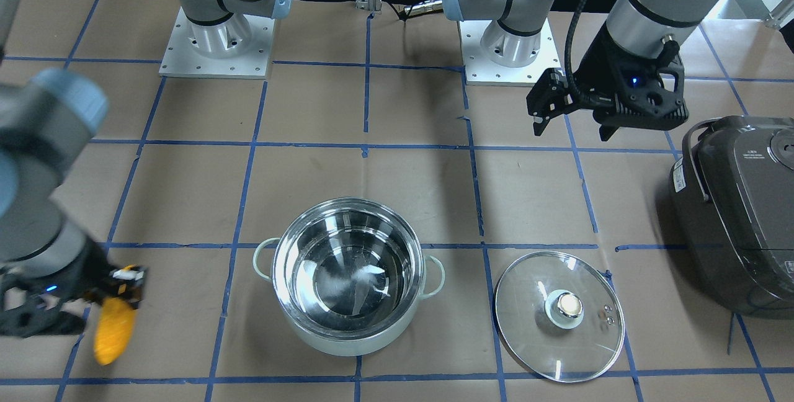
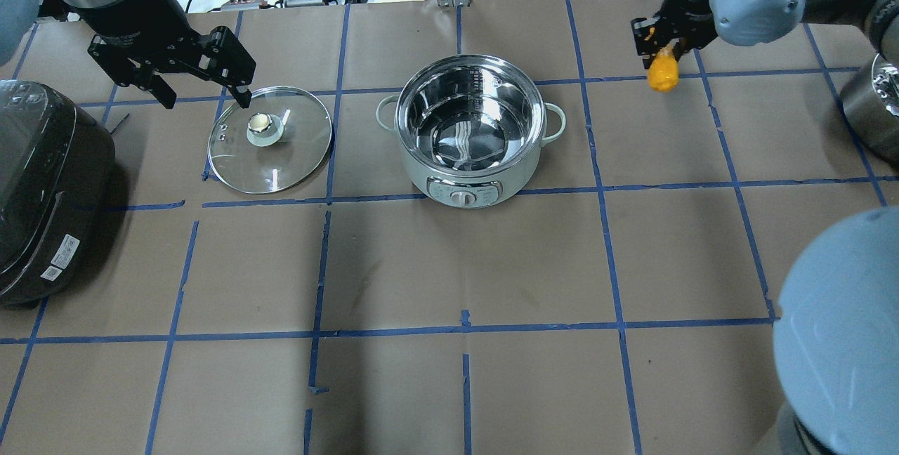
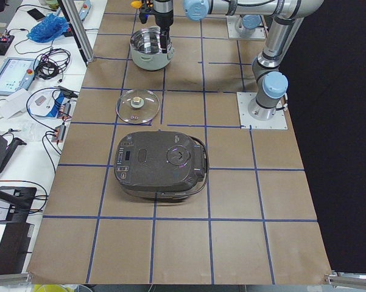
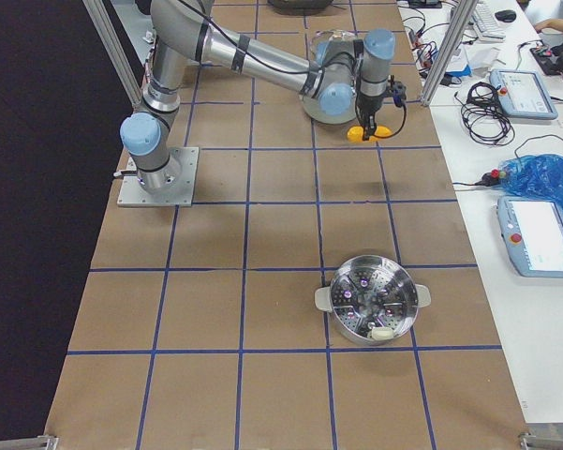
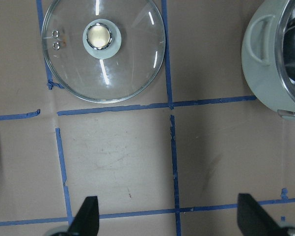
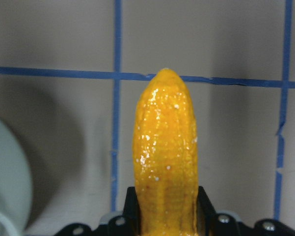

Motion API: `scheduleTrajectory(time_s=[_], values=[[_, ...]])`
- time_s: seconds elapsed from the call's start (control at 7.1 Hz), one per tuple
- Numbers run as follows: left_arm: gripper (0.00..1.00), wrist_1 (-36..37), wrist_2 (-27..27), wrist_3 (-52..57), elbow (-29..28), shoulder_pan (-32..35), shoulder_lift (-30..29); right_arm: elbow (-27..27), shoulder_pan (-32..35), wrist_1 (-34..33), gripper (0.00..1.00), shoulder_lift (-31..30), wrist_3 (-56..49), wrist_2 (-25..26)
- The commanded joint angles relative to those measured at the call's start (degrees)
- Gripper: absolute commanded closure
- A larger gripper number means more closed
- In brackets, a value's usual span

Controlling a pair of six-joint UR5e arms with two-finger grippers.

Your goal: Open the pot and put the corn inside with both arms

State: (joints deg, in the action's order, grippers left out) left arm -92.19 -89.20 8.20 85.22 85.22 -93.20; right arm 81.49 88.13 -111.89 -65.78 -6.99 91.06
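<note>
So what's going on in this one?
The round pale mint-green pot with a steel interior stands open and empty; its clear glass lid lies flat on the table beside it. The left gripper hangs open near the lid, holding nothing. The right gripper grips the small yellow-orange plastic corn cob in the air on the pot's other side, not yet over it.

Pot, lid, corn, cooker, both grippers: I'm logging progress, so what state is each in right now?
pot: open, empty, upright.
lid: off, flat on the table, knob up.
corn: held off the table, tip down.
right gripper: shut on corn.
left gripper: open, empty.
rice cooker: closed.
</note>
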Motion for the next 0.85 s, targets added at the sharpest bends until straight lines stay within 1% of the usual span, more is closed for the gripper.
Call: scheduleTrajectory(time_s=[0.0,0.14,0.28,0.7], values=[[0.00,-0.09,0.00,-0.03,0.03,-0.23,0.04,-0.28,14.29,1.24,0.87,-0.85,5.38,0.26],[0.00,-0.09,-0.09,-0.03,0.12,-0.23,0.47,0.16,18.27,0.71,0.87,0.03,11.50,0.61],[0.00,-0.01,-0.27,0.06,0.04,-0.32,0.65,0.25,19.61,-2.86,0.87,2.56,14.00,0.78],[0.00,0.00,0.17,-0.55,0.03,-0.23,0.65,0.86,21.38,-5.44,0.86,6.35,17.43,-0.18]])
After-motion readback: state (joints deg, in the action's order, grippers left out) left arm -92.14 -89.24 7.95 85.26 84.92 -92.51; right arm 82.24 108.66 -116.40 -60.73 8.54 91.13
